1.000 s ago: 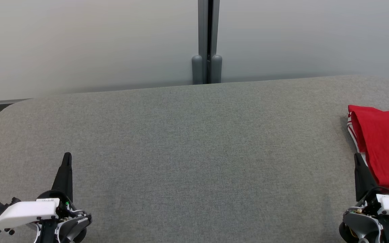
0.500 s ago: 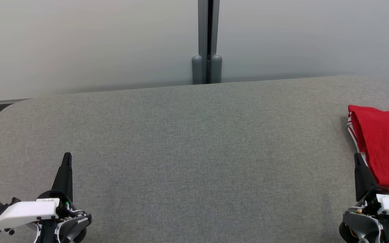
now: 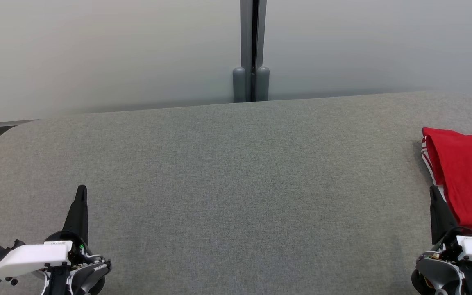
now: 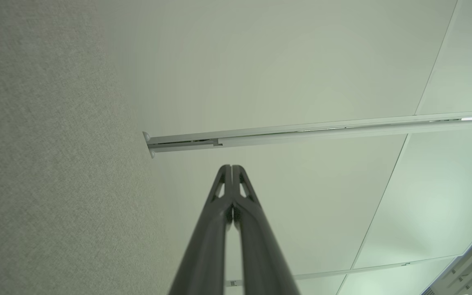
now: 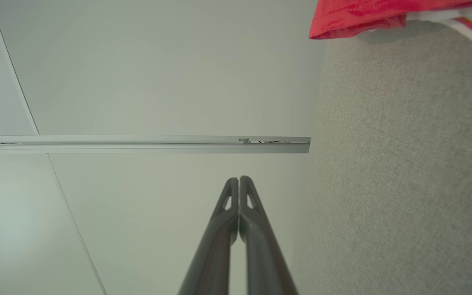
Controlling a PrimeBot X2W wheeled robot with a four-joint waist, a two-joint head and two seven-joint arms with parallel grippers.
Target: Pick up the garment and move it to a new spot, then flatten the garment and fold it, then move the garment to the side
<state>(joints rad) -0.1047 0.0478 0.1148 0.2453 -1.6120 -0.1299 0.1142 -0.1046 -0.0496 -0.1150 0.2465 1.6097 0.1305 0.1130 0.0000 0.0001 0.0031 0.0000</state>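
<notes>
The garment (image 3: 467, 176) is red with white-and-red striped trim, folded and lying at the far right of the grey fabric surface (image 3: 236, 184), partly cut off by the head view's right edge. Its edge also shows at the top right of the right wrist view, garment (image 5: 367, 14). My right gripper (image 3: 433, 189) stands at the lower right, just left of the garment's near corner, shut and empty; the wrist view shows it closed, right gripper (image 5: 239, 179). My left gripper (image 3: 82, 188) rests at the lower left, shut and empty, left gripper (image 4: 232, 168).
Pale partition panels stand behind the surface, joined by a grey post (image 3: 252, 49) at the middle back. The surface has rounded corners at the far left and far right. A wide bare stretch of fabric lies between the two grippers.
</notes>
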